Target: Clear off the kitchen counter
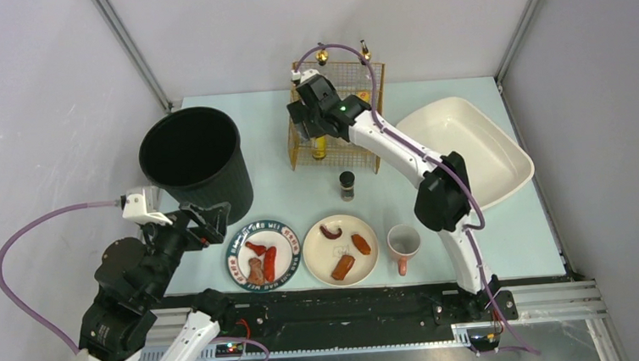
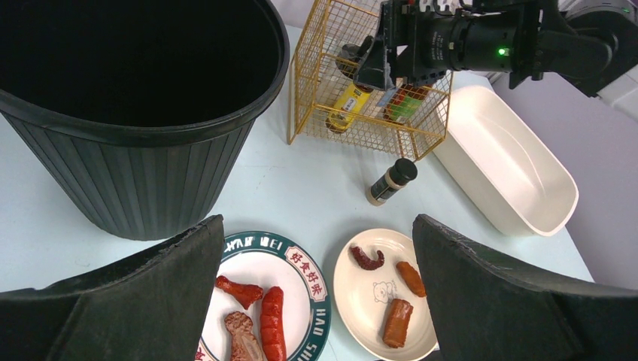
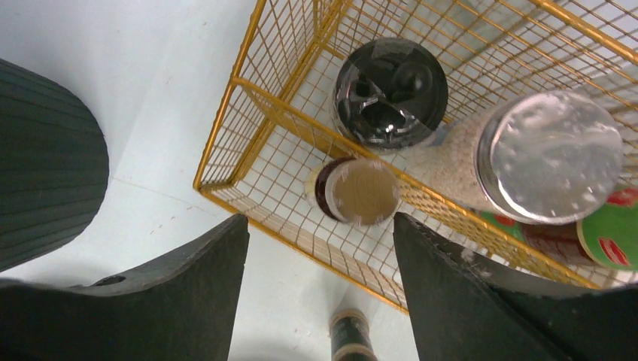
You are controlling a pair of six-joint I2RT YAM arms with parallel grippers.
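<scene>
**While the kitchen counter [image 1: 283, 196] sits crowded, both arms hover empty**

Its long axis runs left to right in front of the arms, with the black rail on their side. The left gripper [image 1: 215, 224] gapes wide between the bin [image 1: 191, 155] and the patterned plate [image 1: 291, 242]. The right gripper [image 3: 320, 219] is spread wide over the wire basket [image 3: 248, 83], gripping nothing.

Bin [image 1: 215, 192], wire basket [image 2: 316, 83] (jars [image 3: 553, 154] inside) and tub [image 1: 467, 149] stand behind two plates [image 1: 238, 256].

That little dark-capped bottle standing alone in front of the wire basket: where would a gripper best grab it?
Probably around its narrow body just below the cap, coming straight down from above. The small bottle stands upright on the kitchen counter, apart from the wire basket, so there looks to be room on either side.
</scene>
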